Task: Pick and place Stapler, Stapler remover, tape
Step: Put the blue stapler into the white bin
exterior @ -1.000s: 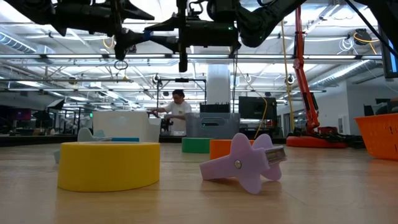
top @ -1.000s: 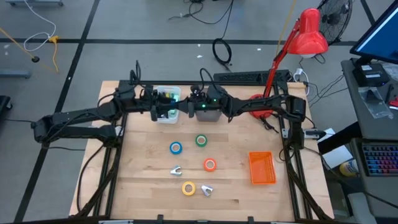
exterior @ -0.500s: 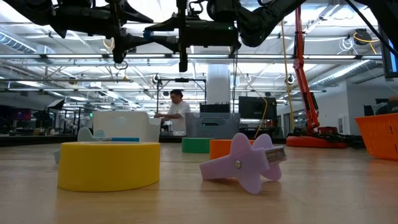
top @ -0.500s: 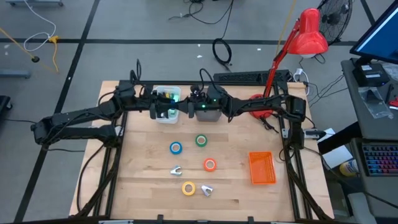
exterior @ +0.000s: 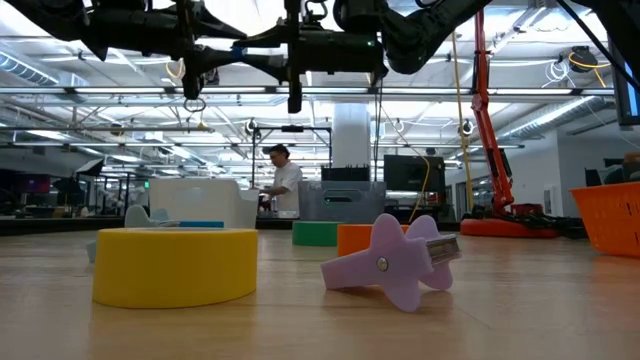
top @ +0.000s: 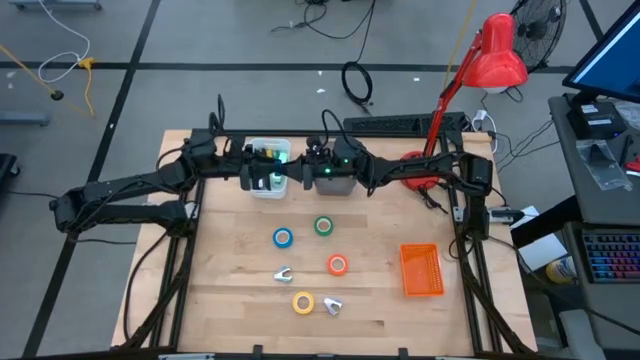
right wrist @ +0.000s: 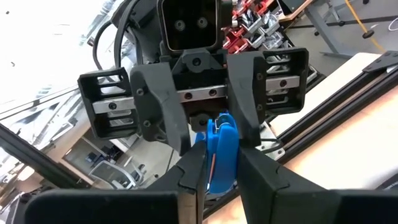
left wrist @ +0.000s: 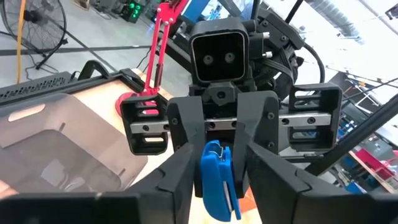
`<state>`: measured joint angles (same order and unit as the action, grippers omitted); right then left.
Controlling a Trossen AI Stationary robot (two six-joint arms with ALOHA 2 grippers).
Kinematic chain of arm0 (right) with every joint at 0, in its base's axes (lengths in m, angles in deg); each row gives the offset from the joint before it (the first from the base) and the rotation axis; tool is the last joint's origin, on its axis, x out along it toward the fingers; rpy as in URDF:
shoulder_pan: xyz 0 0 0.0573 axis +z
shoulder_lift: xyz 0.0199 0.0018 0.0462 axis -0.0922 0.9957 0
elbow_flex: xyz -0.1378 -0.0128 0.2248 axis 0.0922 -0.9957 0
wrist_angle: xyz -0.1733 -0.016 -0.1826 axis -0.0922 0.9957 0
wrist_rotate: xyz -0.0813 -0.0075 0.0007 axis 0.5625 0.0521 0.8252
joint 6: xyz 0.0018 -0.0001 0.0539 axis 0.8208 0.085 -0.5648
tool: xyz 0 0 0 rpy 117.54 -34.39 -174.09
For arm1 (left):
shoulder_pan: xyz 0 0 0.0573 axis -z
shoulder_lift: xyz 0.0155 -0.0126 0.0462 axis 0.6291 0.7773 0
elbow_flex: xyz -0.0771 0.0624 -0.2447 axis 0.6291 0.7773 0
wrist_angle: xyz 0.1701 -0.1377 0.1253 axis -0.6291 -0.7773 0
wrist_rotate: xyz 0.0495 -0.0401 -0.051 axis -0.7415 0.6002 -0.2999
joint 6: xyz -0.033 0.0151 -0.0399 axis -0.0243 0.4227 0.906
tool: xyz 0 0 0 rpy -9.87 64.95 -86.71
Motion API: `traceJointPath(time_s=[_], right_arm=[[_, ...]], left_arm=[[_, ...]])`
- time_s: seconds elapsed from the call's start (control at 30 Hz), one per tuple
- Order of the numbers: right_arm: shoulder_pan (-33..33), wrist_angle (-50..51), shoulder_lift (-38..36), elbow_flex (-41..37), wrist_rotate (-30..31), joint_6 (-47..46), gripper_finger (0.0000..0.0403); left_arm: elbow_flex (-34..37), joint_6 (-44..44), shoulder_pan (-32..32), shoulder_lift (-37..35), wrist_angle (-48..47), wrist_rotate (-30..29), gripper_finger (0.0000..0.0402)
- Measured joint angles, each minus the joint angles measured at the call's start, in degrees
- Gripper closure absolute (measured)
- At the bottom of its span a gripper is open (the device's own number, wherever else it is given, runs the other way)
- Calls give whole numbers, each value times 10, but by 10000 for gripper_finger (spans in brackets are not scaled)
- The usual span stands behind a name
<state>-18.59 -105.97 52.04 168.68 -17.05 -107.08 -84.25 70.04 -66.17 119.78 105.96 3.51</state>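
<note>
A blue stapler (left wrist: 216,180) (right wrist: 221,152) hangs in the air between my two grippers, which face each other over the table's far side. My left gripper (top: 274,179) (left wrist: 217,186) and my right gripper (top: 300,176) (right wrist: 219,177) are both shut on it. On the wood lie the tape rolls: blue (top: 283,237), green (top: 323,226), orange (top: 337,264) and yellow (top: 303,302) (exterior: 175,264), each flat on its side. Two staple removers rest on the table, one pale (top: 283,274), one lilac (top: 333,305) (exterior: 392,262). My left gripper pinches one end of the blue stapler (left wrist: 211,199) between its two fingers, coming level from the table's left. The stapler is lifted clear of the table. My right gripper pinches the stapler's other end (right wrist: 217,171) between its two fingers, level from the table's right. The stapler spans the short gap between the two grippers.
A white bin (top: 268,160) and a grey bin (top: 338,180) stand below the grippers at the far edge. An orange basket (top: 421,269) sits on the right, and a red lamp base (top: 418,170) at the far right. A person stands in the room behind.
</note>
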Motion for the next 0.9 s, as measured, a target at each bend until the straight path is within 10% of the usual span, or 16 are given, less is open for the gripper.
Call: traceJointPath(time_s=[0.9], right_arm=[[9,21,2,0,-3,11,344]], left_arm=[[0,46,-3,0,25,-16,291]])
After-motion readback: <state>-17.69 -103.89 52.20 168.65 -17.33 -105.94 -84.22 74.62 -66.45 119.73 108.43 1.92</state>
